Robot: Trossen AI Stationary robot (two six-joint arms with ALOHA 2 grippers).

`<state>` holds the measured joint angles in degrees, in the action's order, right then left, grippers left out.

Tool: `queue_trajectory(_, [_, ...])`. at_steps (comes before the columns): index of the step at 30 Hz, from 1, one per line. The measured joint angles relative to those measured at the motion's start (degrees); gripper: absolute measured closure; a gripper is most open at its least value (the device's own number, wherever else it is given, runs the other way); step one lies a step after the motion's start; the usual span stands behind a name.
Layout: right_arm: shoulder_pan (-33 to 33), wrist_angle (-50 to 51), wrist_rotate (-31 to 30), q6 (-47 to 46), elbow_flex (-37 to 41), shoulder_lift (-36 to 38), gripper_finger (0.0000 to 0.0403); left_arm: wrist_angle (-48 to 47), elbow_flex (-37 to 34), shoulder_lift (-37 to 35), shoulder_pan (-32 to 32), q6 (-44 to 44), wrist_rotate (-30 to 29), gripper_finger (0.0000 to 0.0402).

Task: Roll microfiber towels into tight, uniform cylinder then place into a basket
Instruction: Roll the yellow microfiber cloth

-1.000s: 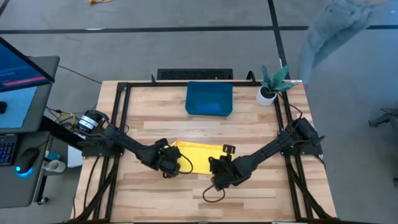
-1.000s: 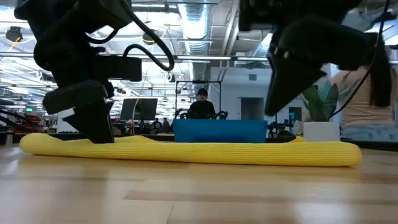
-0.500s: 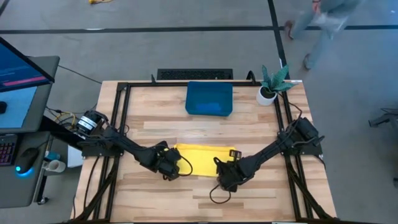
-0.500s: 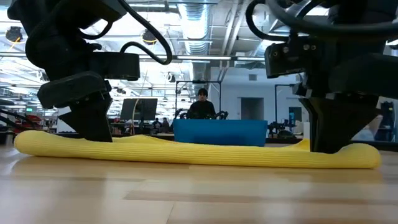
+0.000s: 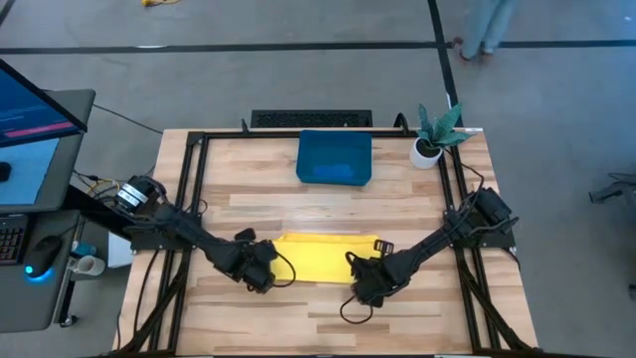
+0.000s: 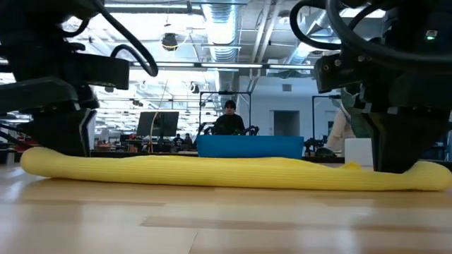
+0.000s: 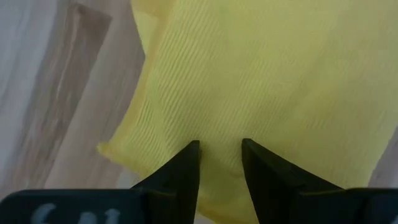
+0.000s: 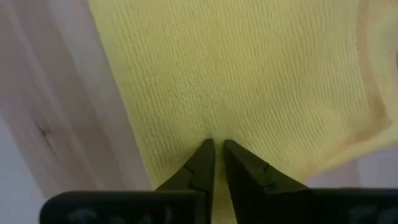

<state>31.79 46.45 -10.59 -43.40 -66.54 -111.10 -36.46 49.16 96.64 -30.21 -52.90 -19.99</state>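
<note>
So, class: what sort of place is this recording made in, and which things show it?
Probably a robotics lab or open workshop: a wooden table with two mounted arms, a computer monitor beside it, and exposed ceiling ducts above more workstations and a person behind.

The yellow towel [image 7: 267,81] is soft cloth with a fine ribbed weave, matt and slightly fuzzy. The surface [image 5: 328,204] is pale wood in planks, smooth with a light sheen and visible grain. The basket [image 5: 334,157] looks like smooth teal plastic. The gripper fingers [image 8: 202,165] are dark, matt and hard.
</note>
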Motion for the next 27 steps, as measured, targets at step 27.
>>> queue_trajectory(27, [5.76,2.09,-10.34,0.35,-1.62,7.73,0.0340,16.43,4.82,0.03,-1.69,24.52,-8.78,0.0288])
